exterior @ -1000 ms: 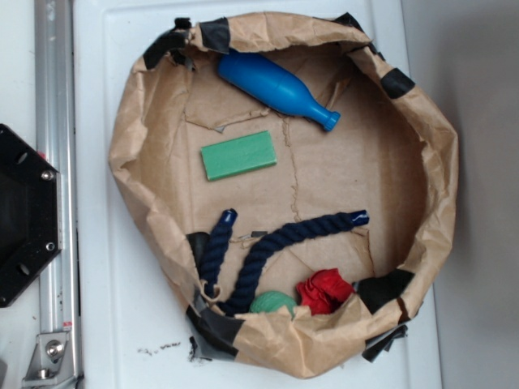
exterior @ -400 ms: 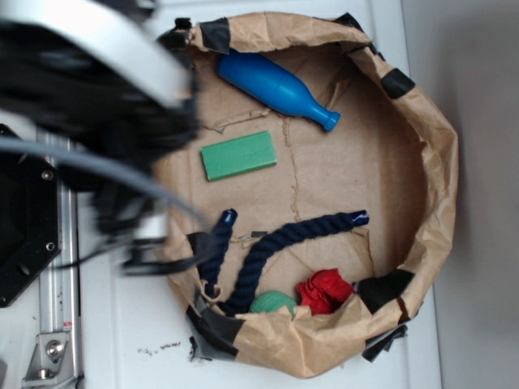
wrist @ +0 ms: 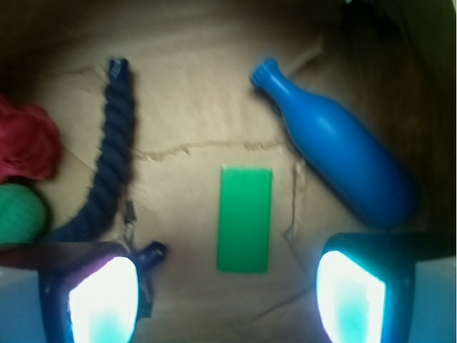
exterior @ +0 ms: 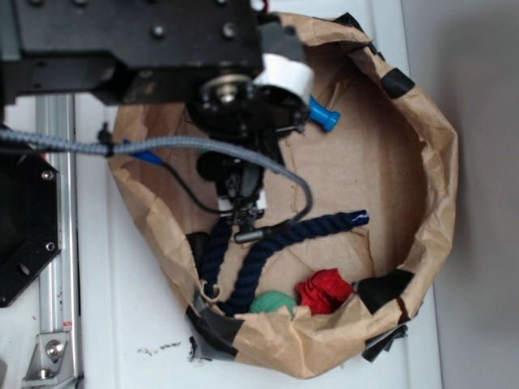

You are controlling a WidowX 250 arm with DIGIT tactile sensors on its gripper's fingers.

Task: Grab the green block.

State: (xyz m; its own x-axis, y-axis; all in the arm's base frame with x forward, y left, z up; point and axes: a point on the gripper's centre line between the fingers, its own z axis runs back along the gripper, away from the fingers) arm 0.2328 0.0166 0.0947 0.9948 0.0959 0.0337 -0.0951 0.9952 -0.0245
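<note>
Overhead, the wide-open, empty black gripper (wrist: 228,300) hovered above the flat matte light-green rectangular block (wrist: 245,219) mid-floor of the crumpled brown paper basin (exterior: 442,162); approach step, descent apparently next.

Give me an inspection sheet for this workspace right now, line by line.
Surface: brown paper liner, creased, taped rim.
Job's things: green block flat on the paper, untouched.
Clutter: blue bottle right of block; navy rope left; red cloth; green ball.
Grippers: gripper above the block, jaws open, holding nothing.
Cables: grey cable over the rim.
Surroundings: white table, metal rail.
</note>
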